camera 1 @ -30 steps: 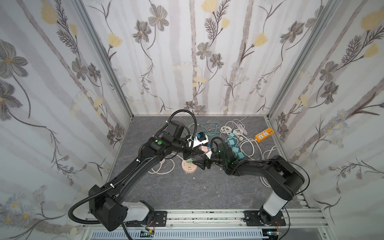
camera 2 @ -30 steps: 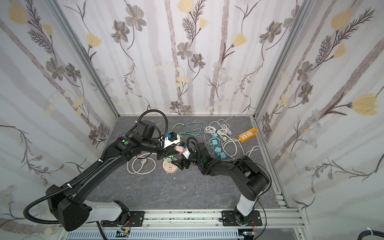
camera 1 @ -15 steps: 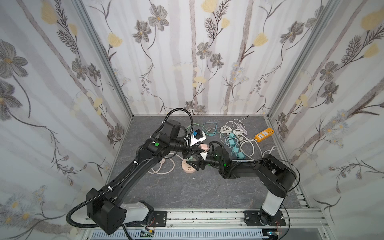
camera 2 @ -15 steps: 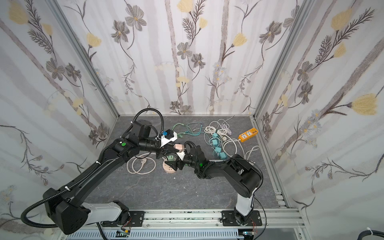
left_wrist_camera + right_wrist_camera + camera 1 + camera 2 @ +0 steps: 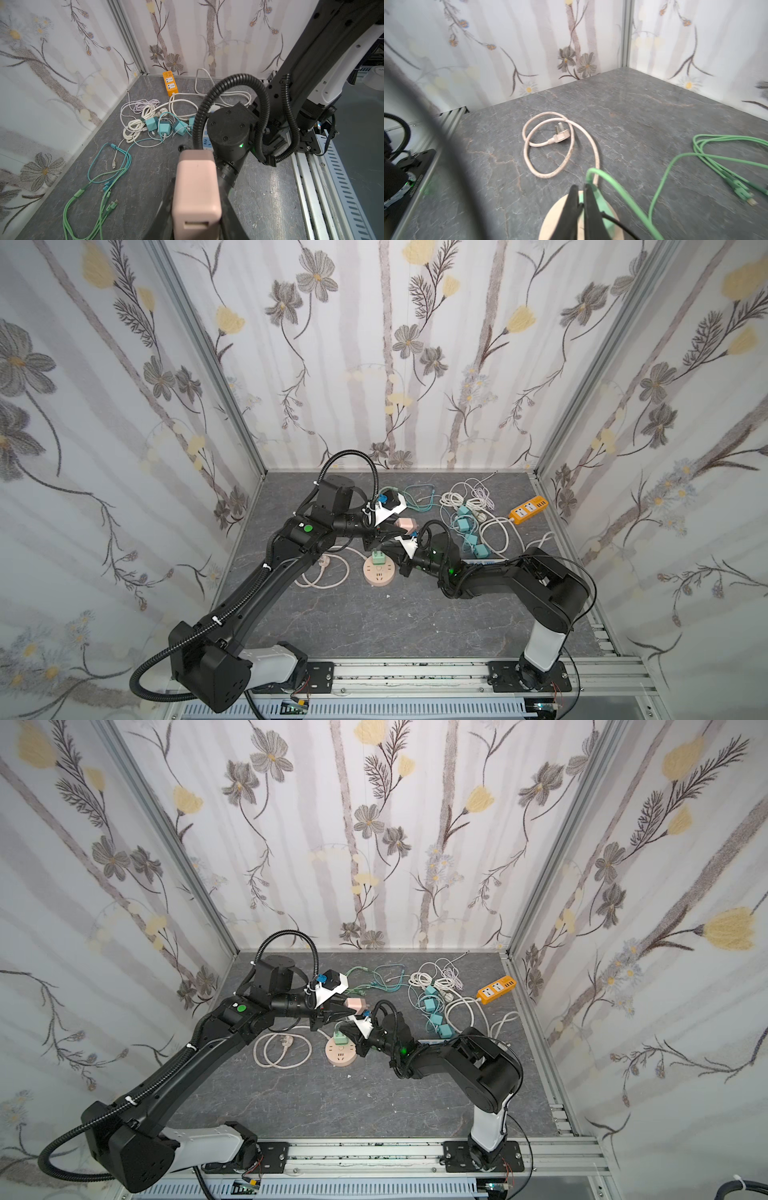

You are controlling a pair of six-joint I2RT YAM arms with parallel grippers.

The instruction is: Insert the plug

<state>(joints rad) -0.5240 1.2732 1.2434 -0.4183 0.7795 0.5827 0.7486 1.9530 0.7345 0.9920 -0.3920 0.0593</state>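
My left gripper (image 5: 196, 182) is shut on a pink plug block (image 5: 196, 187), its USB slot facing the wrist camera. In both top views the pink plug (image 5: 405, 524) (image 5: 356, 1004) hangs above the table, behind a round beige socket (image 5: 376, 576) (image 5: 340, 1054). A green plug (image 5: 377, 558) (image 5: 340, 1039) with a green cable stands in that socket. My right gripper (image 5: 580, 190) is shut with nothing between its fingers. It hovers over the round socket (image 5: 550, 224), right beside the green plug (image 5: 600, 201).
The socket's beige cord (image 5: 324, 572) coils to its left. Green cables (image 5: 415, 493), teal adapters with white cords (image 5: 467, 526) and an orange power strip (image 5: 528, 509) lie at the back right. A white strip (image 5: 482, 562) shows under the right arm.
The right gripper moved left to the round socket and closed from wide open. The left gripper keeps the pink plug in about the same place.
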